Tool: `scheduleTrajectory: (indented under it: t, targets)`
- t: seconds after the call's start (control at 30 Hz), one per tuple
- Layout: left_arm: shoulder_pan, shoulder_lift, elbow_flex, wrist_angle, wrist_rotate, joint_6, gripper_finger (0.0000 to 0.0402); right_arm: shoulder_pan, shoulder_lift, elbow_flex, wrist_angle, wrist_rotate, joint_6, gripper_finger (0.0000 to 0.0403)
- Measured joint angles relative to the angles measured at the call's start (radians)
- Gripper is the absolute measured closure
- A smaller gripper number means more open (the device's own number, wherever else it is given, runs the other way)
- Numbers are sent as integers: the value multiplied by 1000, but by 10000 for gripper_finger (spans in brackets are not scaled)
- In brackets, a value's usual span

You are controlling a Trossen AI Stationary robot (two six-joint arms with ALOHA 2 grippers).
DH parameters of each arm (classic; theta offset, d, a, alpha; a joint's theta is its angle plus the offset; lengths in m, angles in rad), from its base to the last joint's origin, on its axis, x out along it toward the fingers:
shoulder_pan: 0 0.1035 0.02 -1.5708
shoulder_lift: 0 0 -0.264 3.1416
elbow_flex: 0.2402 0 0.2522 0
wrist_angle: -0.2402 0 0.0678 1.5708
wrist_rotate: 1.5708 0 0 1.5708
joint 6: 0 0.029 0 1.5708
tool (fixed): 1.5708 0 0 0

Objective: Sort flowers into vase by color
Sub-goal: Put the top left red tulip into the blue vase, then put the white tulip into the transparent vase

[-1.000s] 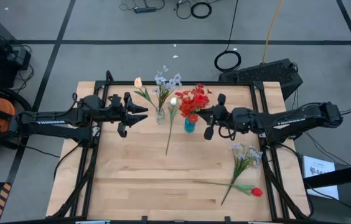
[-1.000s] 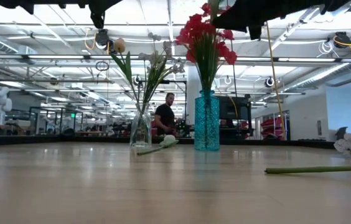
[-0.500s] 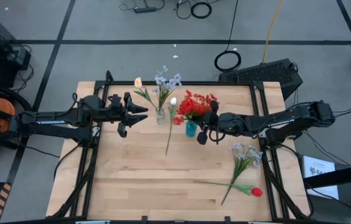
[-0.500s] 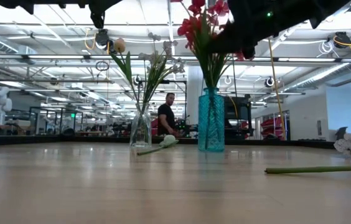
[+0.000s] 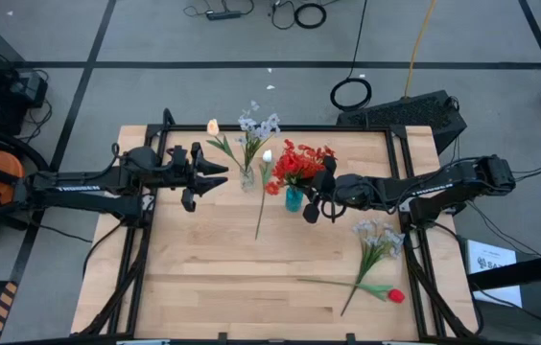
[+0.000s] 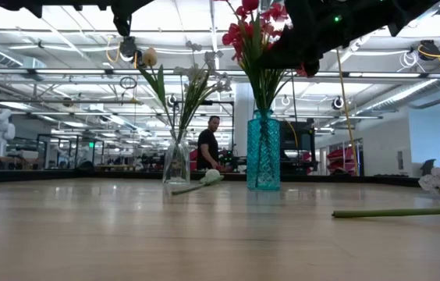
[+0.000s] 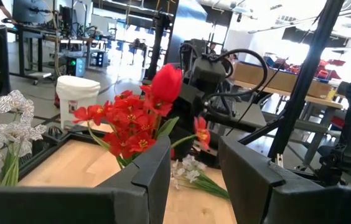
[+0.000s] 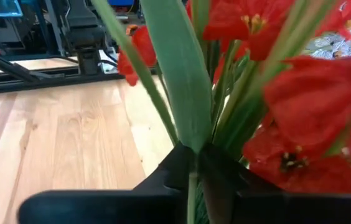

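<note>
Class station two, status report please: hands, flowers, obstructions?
Right hand shut on red flower stem at blue vase. Left hand open, waiting beside clear vase. Three flowers loose on table.

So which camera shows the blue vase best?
The low view: the blue vase stands in full side profile, red flowers rising from it. The high view shows only a bit under the blooms; the wrist views show flowers, not the vase.

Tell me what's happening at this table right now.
The right end effector is shut on a red flower stem, setting it into the blue vase with the other red ones. The left end effector hangs open beside the clear vase. A cream tulip, lavender spray and red bud lie unsorted.
</note>
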Motion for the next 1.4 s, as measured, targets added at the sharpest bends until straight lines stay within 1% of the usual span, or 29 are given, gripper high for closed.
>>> scheduleTrajectory:
  t: [0.2, 0.4, 0.5, 0.6, 0.7, 0.8, 0.9, 1.0, 1.03, 1.2, 1.33, 1.4]
  targets:
    - [0, 0, 0, 0, 0, 1, 260, 2, -26, 8, -17, -28, 59, 318]
    - [0, 0, 0, -5, 0, 1, 260, 11, -120, 8, -152, -27, 118, 262]
    - [0, 0, 0, -6, 0, 1, 260, 29, -184, 8, -198, -27, 141, 246]
    - [0, 0, 0, -8, 0, 2, 260, 54, -241, 8, -207, -27, 189, 242]
    - [0, 0, 0, -8, 0, 3, 260, 90, -283, 8, -214, -27, 197, 251]
    - [0, 0, 0, -11, 0, 3, 260, 129, -310, 15, -267, -25, 215, 276]
    - [0, 0, 0, -38, -1, 2, 260, 172, -308, 71, -394, -22, 268, 321]
    - [-1, 0, 0, -69, -6, 0, 260, 212, -272, 161, -560, -20, 332, 379]
    - [-7, 0, 0, -84, -13, 0, 260, 223, -253, 192, -623, -21, 356, 390]
    - [-77, 14, 0, -160, -113, -25, 260, 253, -141, 341, -922, -5, 549, 397]
    - [-182, 65, 0, -187, -225, -30, 260, 257, -65, 400, -1118, -90, 708, 401]
    - [-231, 102, 0, -186, -305, -78, 260, 257, -46, 402, -1180, -136, 765, 402]
